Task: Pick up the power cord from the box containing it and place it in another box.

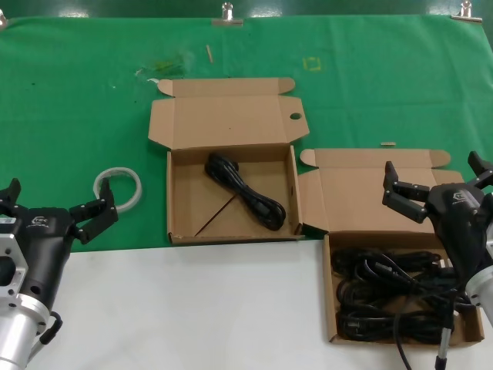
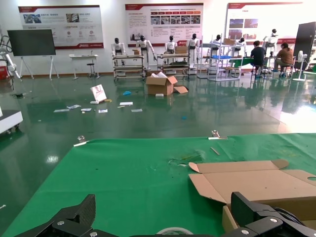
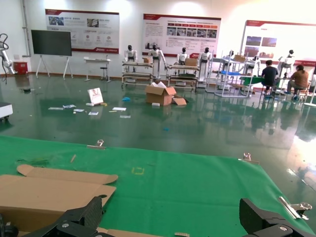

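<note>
Both jaws released, right gripper (image 1: 437, 187) over cord-filled box (image 1: 333, 304), left gripper (image 1: 55, 210) beside receiving box (image 1: 171, 202).

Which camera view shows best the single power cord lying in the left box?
The head view: the power cord lies coiled on the floor of the box. The left wrist view shows that box's lid and only part of the cord; the right wrist view likewise shows only a bit of it.

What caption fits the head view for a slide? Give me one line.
Both grippers, left and right, open; one power cord in the middle box, more cords in the right box.
</note>
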You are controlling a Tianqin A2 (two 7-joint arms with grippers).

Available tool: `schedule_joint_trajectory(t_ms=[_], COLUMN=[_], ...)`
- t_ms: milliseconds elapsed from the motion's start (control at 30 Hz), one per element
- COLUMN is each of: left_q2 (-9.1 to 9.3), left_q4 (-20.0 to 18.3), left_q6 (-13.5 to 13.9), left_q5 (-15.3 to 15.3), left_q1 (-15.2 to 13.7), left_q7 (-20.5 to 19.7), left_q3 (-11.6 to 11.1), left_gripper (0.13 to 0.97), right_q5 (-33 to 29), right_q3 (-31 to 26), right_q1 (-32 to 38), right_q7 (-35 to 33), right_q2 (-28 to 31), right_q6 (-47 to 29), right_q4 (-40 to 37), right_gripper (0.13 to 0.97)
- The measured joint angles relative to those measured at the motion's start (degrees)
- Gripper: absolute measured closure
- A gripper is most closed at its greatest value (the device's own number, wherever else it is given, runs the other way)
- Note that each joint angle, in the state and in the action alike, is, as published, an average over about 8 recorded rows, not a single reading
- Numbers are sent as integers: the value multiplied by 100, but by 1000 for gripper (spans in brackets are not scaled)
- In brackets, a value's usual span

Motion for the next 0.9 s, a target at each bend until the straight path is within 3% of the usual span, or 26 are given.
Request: schedule_joint_trajectory(t_ms=[900], left_q2=[0], left_q4=[0], left_q6=[0], left_q5=[0], left_q1=[0], left_q7=[0], left_q3=[0], left_gripper=[132], right_q5=[0], right_q3=[0], right_q1=[0], right_q7=[0], right_q2=[0], right_q6=[0], right_q4=[0], right_gripper=[129])
